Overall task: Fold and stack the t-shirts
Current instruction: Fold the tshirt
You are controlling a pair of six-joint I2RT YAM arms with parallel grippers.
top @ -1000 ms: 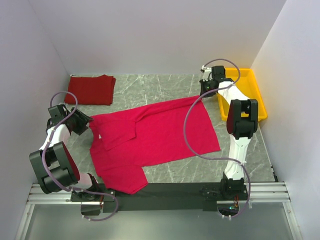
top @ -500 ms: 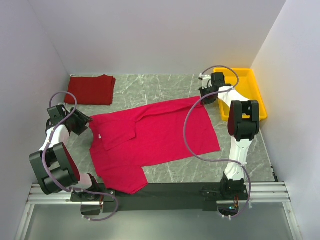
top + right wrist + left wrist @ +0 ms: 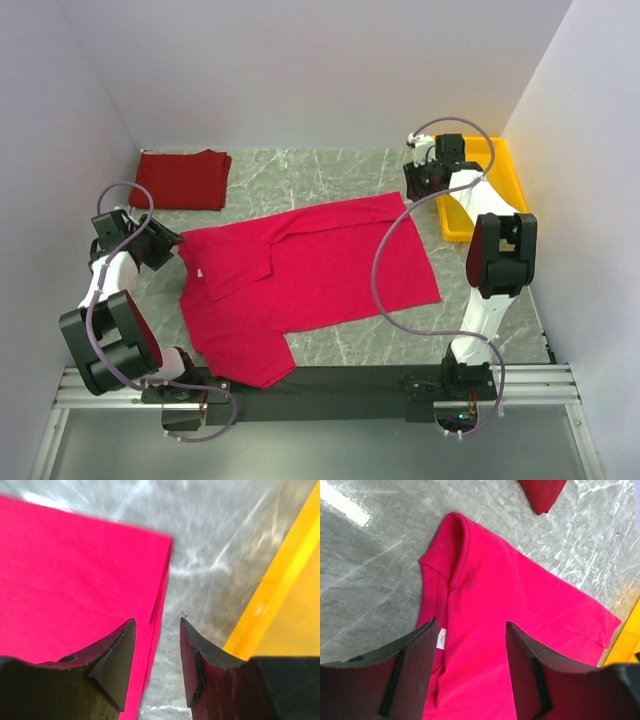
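A bright crimson t-shirt (image 3: 310, 270) lies spread flat across the middle of the table, with one sleeve near the front edge. Its white neck label (image 3: 440, 639) shows in the left wrist view. My left gripper (image 3: 165, 248) hovers open over the collar end (image 3: 471, 625), and nothing is between its fingers. My right gripper (image 3: 420, 182) stands open above the shirt's far right corner. In the right wrist view (image 3: 157, 621) the cloth's edge (image 3: 160, 575) lies below the jaws, not held. A darker red t-shirt (image 3: 183, 178) lies folded at the back left.
A yellow plastic tray (image 3: 505, 160) sits at the back right, close beside the right gripper, and its rim (image 3: 280, 580) fills the right of the right wrist view. White walls close in the table on three sides. Grey marble table (image 3: 330, 170) shows between the shirts.
My right gripper has opened and let go of the shirt's far right corner, shifting slightly to the right toward the tray. The left arm has not moved.
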